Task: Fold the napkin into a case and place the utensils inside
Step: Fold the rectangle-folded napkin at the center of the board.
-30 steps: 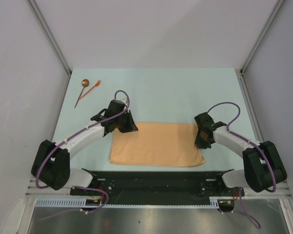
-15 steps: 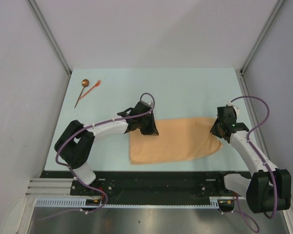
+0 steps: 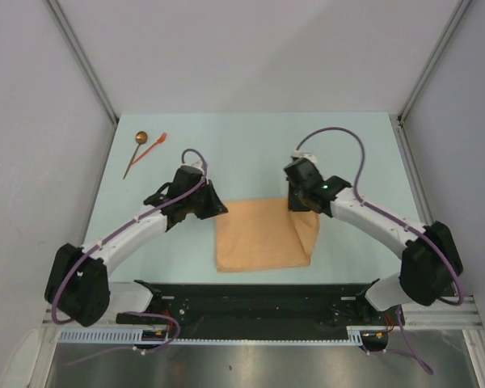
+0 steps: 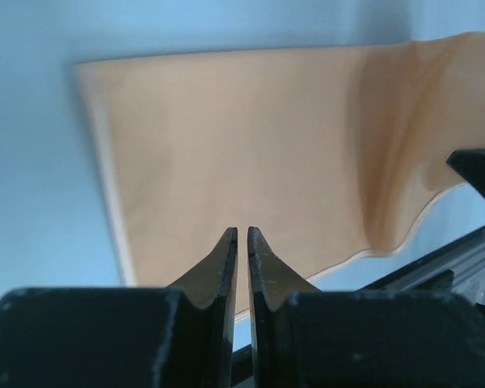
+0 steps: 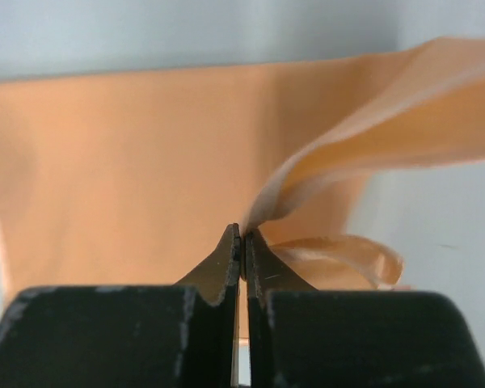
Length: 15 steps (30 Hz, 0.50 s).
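The tan-orange napkin lies on the pale blue table, near the front middle. Its right part is lifted and folded leftward. My right gripper is shut on the lifted edge at the napkin's far right; in the right wrist view the cloth curls up out of the closed tips. My left gripper sits just left of the napkin's far left corner. In the left wrist view it is shut and empty above the cloth. The spoon and the orange-red fork lie at the far left corner.
A black rail runs along the table's near edge, just in front of the napkin. Grey walls with metal posts close in the table on the left, the right and the back.
My right gripper has carried the napkin's right edge leftward over the cloth, so the napkin is narrower. My left gripper has come off the napkin and moved left.
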### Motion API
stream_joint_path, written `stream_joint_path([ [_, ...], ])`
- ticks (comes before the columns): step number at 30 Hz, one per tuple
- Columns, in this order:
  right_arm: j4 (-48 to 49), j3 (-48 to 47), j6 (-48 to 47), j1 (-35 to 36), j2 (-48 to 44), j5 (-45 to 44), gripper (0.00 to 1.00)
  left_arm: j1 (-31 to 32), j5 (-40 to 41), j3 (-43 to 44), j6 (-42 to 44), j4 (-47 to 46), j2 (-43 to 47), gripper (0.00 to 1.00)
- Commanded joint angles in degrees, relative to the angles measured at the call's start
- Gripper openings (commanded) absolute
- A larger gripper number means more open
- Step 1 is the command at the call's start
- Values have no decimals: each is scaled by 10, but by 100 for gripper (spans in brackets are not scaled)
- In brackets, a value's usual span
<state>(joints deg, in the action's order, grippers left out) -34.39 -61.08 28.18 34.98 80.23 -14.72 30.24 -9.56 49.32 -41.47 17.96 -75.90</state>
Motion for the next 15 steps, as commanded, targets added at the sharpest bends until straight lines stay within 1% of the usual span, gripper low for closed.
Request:
stream_joint_path([
  [1, 9, -61, 60, 88, 87, 44, 0, -44, -6, -60, 32, 33, 81, 14],
  [2, 18, -69, 68, 115, 102, 50, 0, -52, -8, -67, 35, 36, 93, 14],
  [5, 34, -101, 93, 150, 147, 71, 0, -74, -13, -83, 45, 45, 118, 15],
  [9, 58, -127, 119, 177, 182, 102, 0, -88, -20, -88, 53, 49, 122, 15],
  [15, 72, -135, 134, 188, 201, 113, 0, -89, -19, -106, 41, 25, 103, 15],
])
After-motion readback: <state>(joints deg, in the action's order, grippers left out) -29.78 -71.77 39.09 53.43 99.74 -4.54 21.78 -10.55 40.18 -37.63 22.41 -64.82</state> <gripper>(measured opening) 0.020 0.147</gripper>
